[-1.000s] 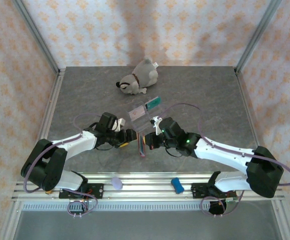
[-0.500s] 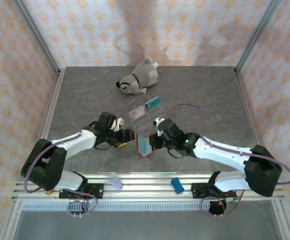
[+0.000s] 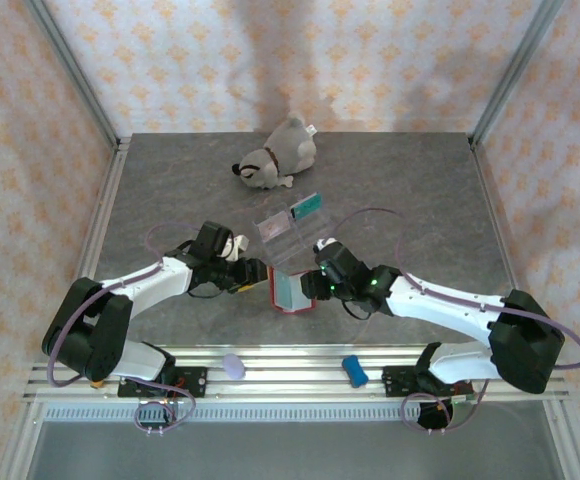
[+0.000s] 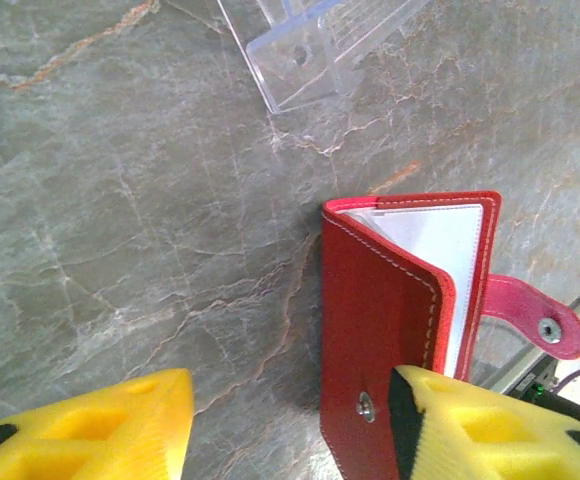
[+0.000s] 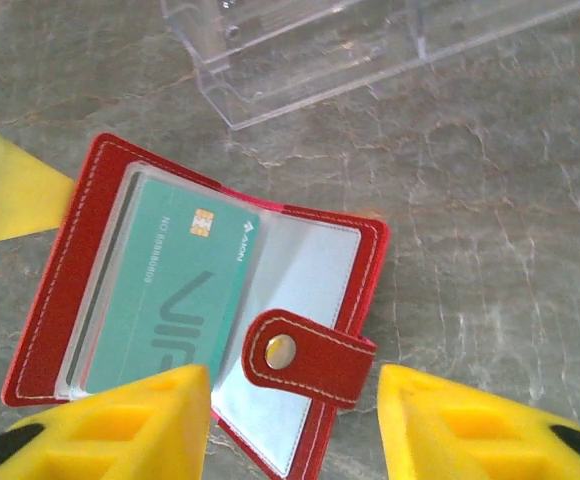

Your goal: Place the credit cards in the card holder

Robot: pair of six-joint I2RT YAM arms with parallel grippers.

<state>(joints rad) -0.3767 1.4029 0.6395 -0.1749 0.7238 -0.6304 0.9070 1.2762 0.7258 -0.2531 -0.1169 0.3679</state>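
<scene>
Right hand (image 5: 288, 388): fingers apart, gripping nothing, hovering over open card holder (image 5: 320, 365). Teal credit card (image 5: 160, 300) sits in left pocket, looks seated. Left hand (image 4: 285, 400): fingers apart, one against raised red cover, probably propping it open. Clear plastic case (image 5: 310, 50) just beyond, second teal card (image 3: 308, 206) in it. Grey marbled tabletop (image 5: 510, 250), plush dog (image 3: 275, 158) at back, patterned walls.
</scene>
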